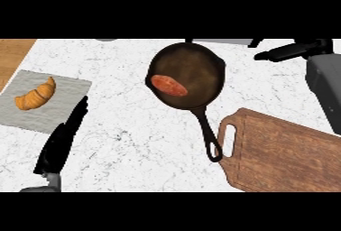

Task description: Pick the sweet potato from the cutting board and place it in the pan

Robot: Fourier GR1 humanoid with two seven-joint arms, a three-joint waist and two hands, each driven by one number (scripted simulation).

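Head view: sweet potato [168, 85] is seen lying in pan [200, 63], left part, off cutting board [286, 153]. Judged firm, light, rollable; best gripped across middle. Left hand [58, 146] and right hand [292, 51]: fingers straight, nothing held.

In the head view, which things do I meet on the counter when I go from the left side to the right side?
The croissant → the pan, with the sweet potato in it → the cutting board.
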